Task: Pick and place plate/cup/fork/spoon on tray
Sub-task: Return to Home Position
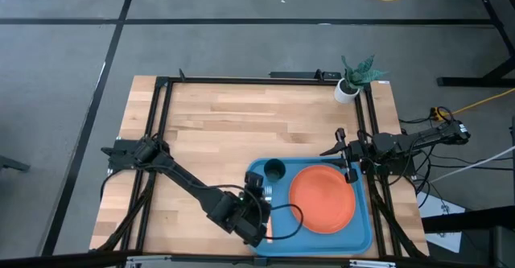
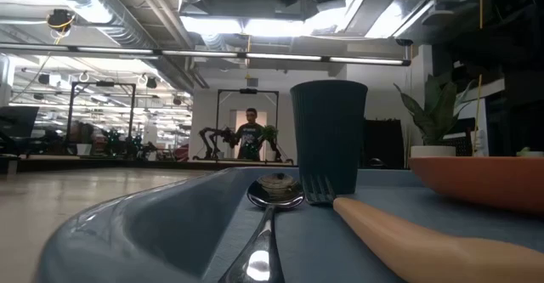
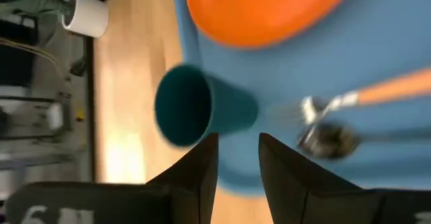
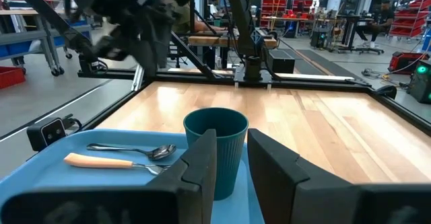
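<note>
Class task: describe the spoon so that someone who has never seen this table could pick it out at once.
Find the big blue tray on the wooden table. Beside the teal cup lie two utensils side by side. The spoon is the slim all-silver metal one; its neighbour, the fork, has an orange handle.

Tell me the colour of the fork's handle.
Light orange; the fork lies on the blue tray beside the spoon, clearest in the right wrist view.

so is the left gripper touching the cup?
Apart. The right wrist view shows the left gripper up in the air, well clear of the cup standing on the tray.
</note>
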Tool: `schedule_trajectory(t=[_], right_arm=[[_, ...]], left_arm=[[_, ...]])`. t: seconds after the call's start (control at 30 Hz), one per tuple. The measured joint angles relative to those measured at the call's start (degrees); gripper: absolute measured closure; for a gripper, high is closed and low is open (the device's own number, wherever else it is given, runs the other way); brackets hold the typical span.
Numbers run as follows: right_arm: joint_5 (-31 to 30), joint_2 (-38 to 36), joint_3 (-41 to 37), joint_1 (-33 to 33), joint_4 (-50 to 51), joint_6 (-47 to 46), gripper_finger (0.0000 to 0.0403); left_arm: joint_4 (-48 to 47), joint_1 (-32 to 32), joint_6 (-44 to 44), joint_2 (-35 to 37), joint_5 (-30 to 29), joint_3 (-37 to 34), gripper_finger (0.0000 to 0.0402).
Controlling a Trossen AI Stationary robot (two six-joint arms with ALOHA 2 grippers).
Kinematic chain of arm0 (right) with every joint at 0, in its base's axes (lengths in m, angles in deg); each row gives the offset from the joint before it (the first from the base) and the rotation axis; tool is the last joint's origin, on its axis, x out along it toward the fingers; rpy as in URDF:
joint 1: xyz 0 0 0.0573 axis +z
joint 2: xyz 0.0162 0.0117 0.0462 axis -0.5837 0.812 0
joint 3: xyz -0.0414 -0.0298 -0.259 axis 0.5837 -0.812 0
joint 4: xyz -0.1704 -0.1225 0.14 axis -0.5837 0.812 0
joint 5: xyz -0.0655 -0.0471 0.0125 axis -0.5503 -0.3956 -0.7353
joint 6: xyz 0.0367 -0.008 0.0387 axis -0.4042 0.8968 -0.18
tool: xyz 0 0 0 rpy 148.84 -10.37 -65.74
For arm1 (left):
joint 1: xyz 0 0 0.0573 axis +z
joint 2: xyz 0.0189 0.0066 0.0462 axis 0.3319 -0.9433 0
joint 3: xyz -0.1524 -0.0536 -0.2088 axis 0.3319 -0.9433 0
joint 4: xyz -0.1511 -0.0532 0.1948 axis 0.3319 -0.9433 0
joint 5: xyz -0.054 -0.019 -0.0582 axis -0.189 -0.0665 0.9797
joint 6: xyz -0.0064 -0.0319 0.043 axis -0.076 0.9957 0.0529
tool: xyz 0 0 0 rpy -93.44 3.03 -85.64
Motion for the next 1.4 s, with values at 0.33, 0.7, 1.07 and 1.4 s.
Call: schedule_trajectory(t=[0.33,0.7,1.07,1.4], right_arm=[[0.0,0.0,0.0,0.0,0.0,0.0,0.0313],[0.0,0.0,0.0,0.0,-0.1,0.0,0.0313],[0.0,0.0,0.0,0.0,-0.1,0.0,0.0313],[0.0,0.0,0.0,0.0,0.0,0.0,0.0313]], left_arm=[[-11.0,2.9,-9.2,1.0,3.8,-0.1,0.0303],[-14.9,12.7,-17.5,9.9,10.6,0.0,0.0303],[-17.2,25.0,-22.3,12.7,21.3,0.0,0.0303],[-19.3,35.6,-13.8,12.9,28.8,0.0,0.0303]])
